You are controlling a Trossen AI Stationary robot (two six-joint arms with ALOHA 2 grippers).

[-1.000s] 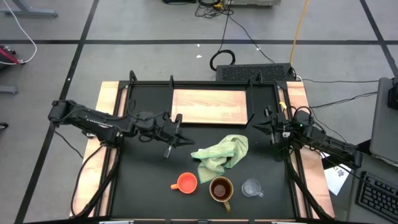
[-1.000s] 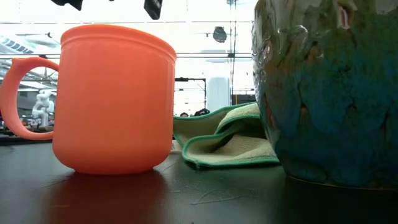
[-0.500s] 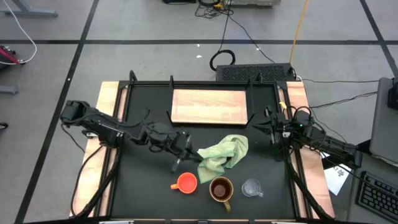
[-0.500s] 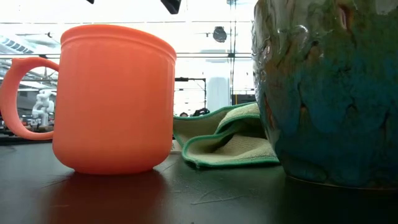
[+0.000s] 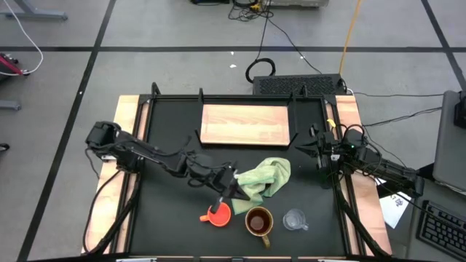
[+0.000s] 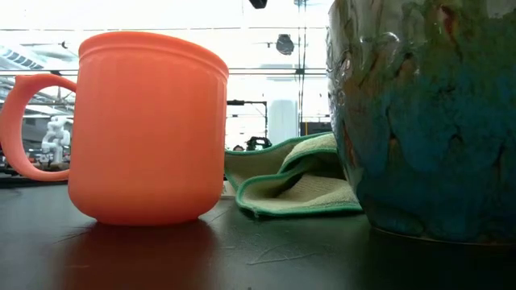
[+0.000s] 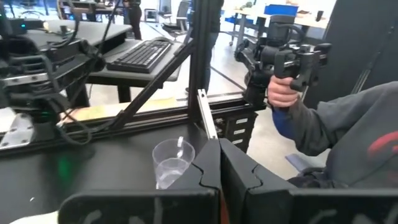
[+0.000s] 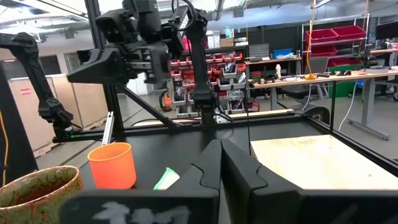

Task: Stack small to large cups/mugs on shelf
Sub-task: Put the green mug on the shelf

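Three vessels sit in a row near the front edge of the black tabletop [image 5: 167,145]: orange cup [image 5: 218,213] on the left, brown glossy mug [image 5: 258,221] in the middle, clear glass cup [image 5: 294,219] on the right. None touch; orange cup and mug stand just beside each other.

Light green cloth [image 5: 261,179] lies crumpled between the cups and the shelf [image 5: 245,124]. Shelf is a pale wooden board, flat at the back of the tabletop, nothing on it.

Left claw [image 5: 228,189] reaches across from the left side, above the cloth's left edge and just behind the orange cup. Fingers pressed together, gripping nothing; left wrist view shows them closed [image 7: 219,163] with the glass cup [image 7: 172,163] ahead and a person's hand [image 7: 283,93] on a handheld device beyond the tabletop.

Right claw [image 5: 314,151] waits at the right edge of the tabletop, well apart from the cups, fingers closed and empty.

Low view: orange cup [image 6: 145,129], handle pointing left, cloth [image 6: 286,181] behind, mug [image 6: 427,121] at right.
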